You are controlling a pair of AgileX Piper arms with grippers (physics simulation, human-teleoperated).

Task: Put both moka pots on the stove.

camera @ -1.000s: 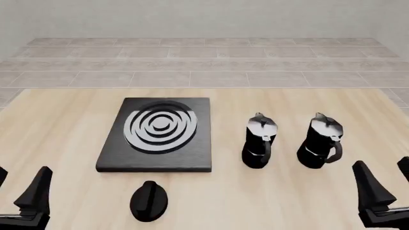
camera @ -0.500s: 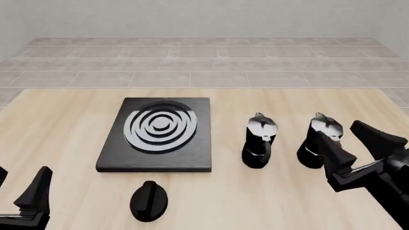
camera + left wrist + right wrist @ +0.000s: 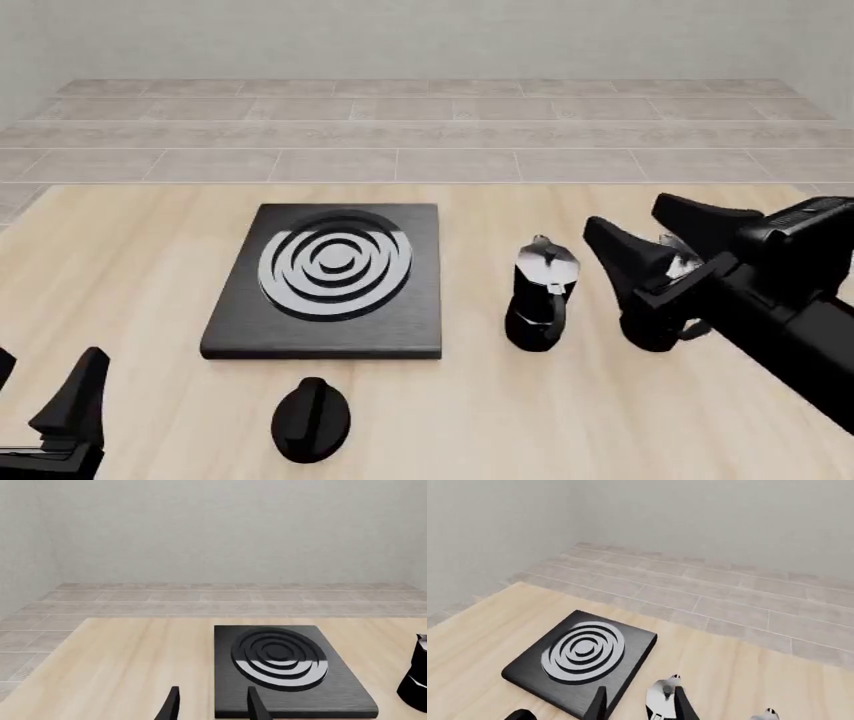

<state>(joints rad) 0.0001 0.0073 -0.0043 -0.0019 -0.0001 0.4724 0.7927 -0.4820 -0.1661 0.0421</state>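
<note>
The stove (image 3: 400, 320) is a flat black slab with silver rings, left of centre on the table; it also shows in the left wrist view as the stove (image 3: 333, 690) and in the right wrist view as the stove (image 3: 634, 647). One moka pot (image 3: 539, 296) stands upright just right of it. The second moka pot (image 3: 651, 328) stands further right, largely hidden behind my right gripper (image 3: 625, 214), which hovers open and empty above it. In the right wrist view the nearer moka pot (image 3: 660, 696) shows between the fingers and only the other moka pot's knob (image 3: 768, 712) shows. My left gripper (image 3: 47, 356) is open at the front left.
A black oval knob (image 3: 310, 418) lies on the table in front of the stove. One moka pot (image 3: 417, 680) shows at the edge of the left wrist view. Tiled floor and a wall lie beyond the table's far edge.
My right arm has risen from the front right corner and swung left and forward, now covering the right moka pot. The left arm, pots and stove have not moved.
</note>
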